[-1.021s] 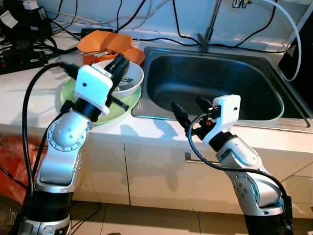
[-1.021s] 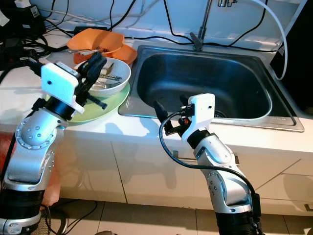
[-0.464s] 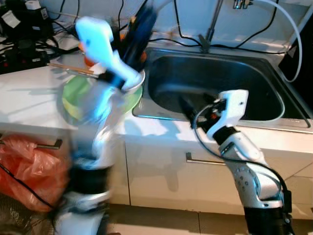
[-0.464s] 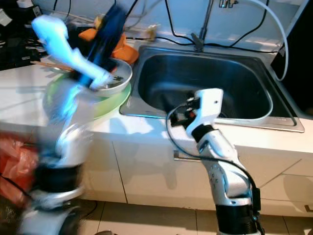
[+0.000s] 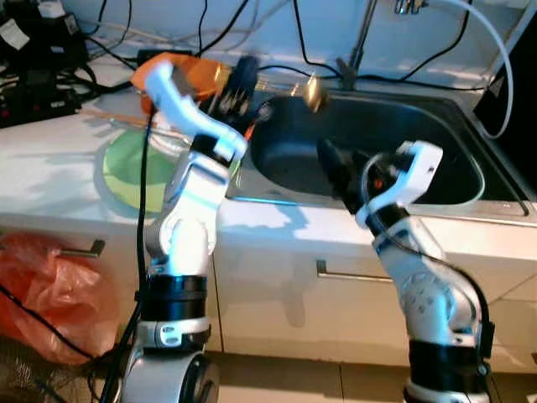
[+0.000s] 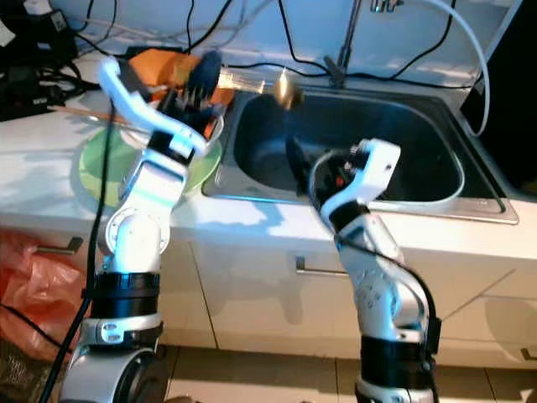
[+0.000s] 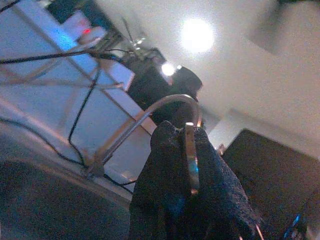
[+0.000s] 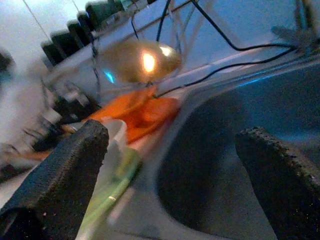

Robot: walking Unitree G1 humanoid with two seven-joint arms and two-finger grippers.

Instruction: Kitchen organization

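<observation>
While the left gripper [image 5: 239, 88] is pinching the handle of a metal spoon [image 5: 289, 86] above the sink's left edge, the spoon's long axis is running level from the fingers out over the sink [image 5: 436, 180], its golden bowl pointing away from the counter and toward the faucet side. The right gripper [image 5: 340, 168] is hanging lower, over the basin just below and beyond that bowl, its jaws spread wide and holding nothing. The blur is making the exact gap hard to judge, but the spoon's bowl seems to be lying above the open right fingers [image 8: 65, 170], so a handover or a drop into the basin looks nearest.
</observation>
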